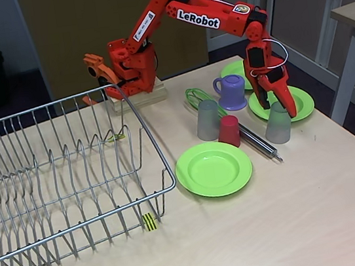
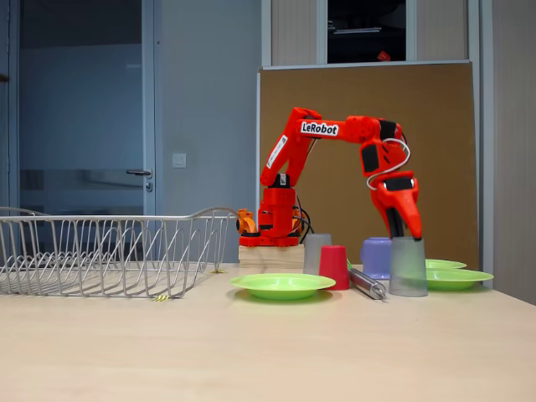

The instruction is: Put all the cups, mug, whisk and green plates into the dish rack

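End effector (image 1: 282, 106) spread above an upside-down grey cup (image 1: 278, 123); dish rack (image 1: 73, 187) holds nothing. I judge first pickup underway: descend, pinch, carry rackward.

Cups (image 1: 229, 130), mug (image 1: 231, 91), whisk (image 1: 251, 137), plates (image 1: 214, 169) beside empty rack (image 1: 59, 183).

Lime-green plates (image 1: 213, 168), red cup (image 1: 229, 130), purple mug (image 1: 230, 92), silver rack (image 1: 59, 183) with yellow-black striped tag (image 1: 149, 221).
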### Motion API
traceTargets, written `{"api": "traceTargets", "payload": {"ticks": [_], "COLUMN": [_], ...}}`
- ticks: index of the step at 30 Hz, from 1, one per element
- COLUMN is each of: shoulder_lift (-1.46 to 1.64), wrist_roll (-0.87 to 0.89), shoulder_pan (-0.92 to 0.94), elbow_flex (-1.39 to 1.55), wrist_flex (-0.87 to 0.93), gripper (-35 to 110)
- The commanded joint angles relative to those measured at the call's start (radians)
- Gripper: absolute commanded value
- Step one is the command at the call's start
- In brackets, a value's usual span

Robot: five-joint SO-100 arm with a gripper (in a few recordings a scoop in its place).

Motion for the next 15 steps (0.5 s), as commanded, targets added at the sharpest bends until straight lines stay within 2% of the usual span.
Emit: {"api": "traceTargets", "payload": {"ticks": [1, 8, 15], "shoulder_lift": [0.021, -0.012, -0.057], "wrist_roll": [-0.003, -0.037, -0.057], "shoulder_pan": [-0.003, 0.014, 0.029], "elbow_flex": [-0.034, -0.057, -0.114], "wrist_flex": [-0.006, -0.034, -0.032], "gripper": [44, 39, 25]}}
